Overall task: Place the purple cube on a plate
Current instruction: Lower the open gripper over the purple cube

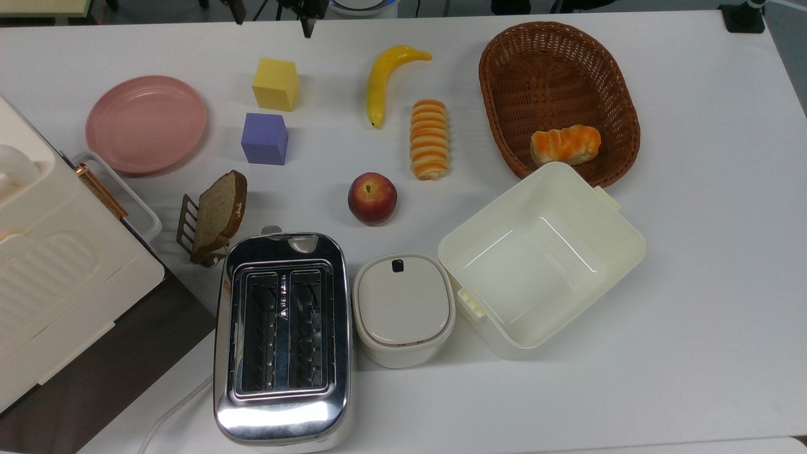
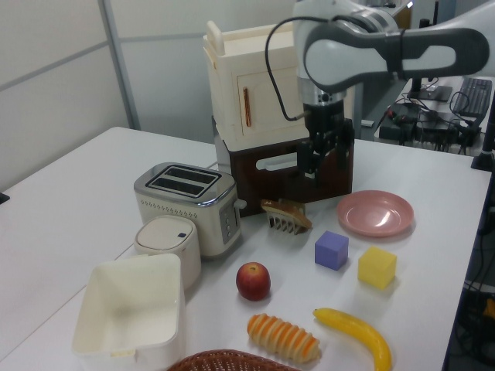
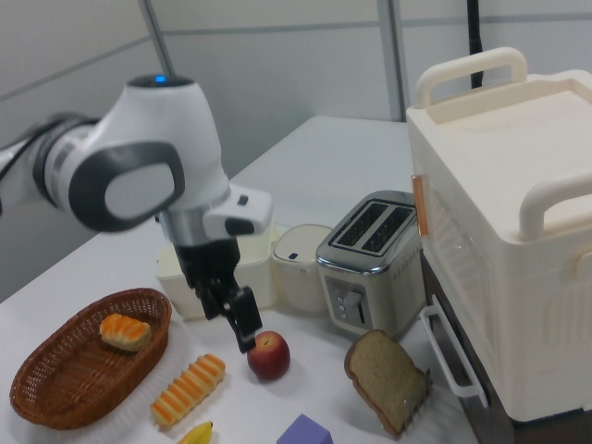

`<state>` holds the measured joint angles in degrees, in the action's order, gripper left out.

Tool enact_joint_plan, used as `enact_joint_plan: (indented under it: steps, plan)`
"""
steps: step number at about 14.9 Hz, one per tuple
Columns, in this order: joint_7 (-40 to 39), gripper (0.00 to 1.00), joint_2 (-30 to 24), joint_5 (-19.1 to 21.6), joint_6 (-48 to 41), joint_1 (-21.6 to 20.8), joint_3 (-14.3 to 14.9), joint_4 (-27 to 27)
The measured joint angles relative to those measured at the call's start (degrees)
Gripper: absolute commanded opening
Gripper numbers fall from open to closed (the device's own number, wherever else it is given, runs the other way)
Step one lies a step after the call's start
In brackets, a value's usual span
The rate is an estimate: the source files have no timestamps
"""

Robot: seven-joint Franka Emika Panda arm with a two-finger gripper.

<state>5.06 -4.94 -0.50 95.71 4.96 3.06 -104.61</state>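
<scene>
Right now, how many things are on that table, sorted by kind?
Cubes: 2, purple cube, yellow cube
Fruit: 2, banana, apple
Bread: 3, striped roll, basket bun, bread slice
Containers: 4, plate, basket, open box, lidded pot
Appliances: 1, toaster
Total: 12

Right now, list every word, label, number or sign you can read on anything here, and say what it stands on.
None can be read.
Toaster: pale markings between its two slots in the top view, too small to read.
Toaster front panel: controls, no legible lettering.
Purple cube, yellow cube, plate: plain, no text.
</scene>
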Motion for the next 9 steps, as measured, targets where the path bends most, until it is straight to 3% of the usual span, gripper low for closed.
enact_joint_plan:
  steps: [3, 9]
  plan:
    - [-0.1, 1.00, -4.0, 0.0, 15.4, 2.0, 0.1, -11.9]
    - [-2.2, 1.00, -4.8, -1.0, 26.1, 3.1, 2.1, -20.8]
